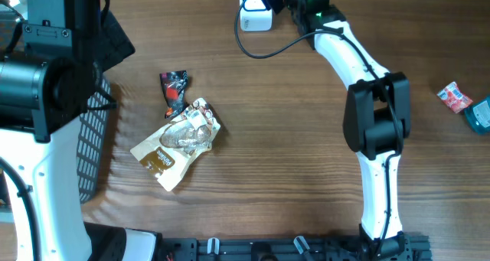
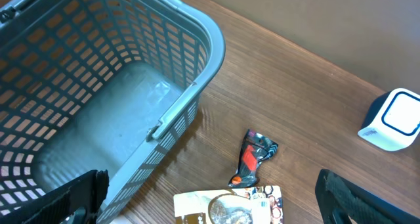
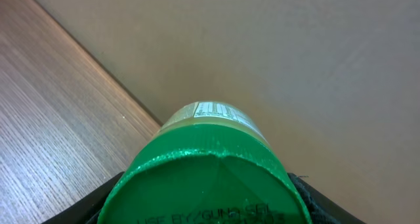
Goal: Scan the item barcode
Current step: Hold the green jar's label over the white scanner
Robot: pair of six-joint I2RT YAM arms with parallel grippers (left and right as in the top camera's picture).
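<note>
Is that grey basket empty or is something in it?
Empty. The basket shows only a bare floor; the gold packet lies outside on the table.

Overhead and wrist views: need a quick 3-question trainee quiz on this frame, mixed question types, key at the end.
1. True or false: the left gripper has its jaws standing wide open.
2. Multiple choice: what is the right gripper closed on? A) gold pouch B) green-capped container C) dark wrapper
3. Count: how many loose items lie on the table near the right edge of the overhead view?

Key
1. True.
2. B.
3. Two: a red packet and a teal item that is cut off by the frame edge.
</note>
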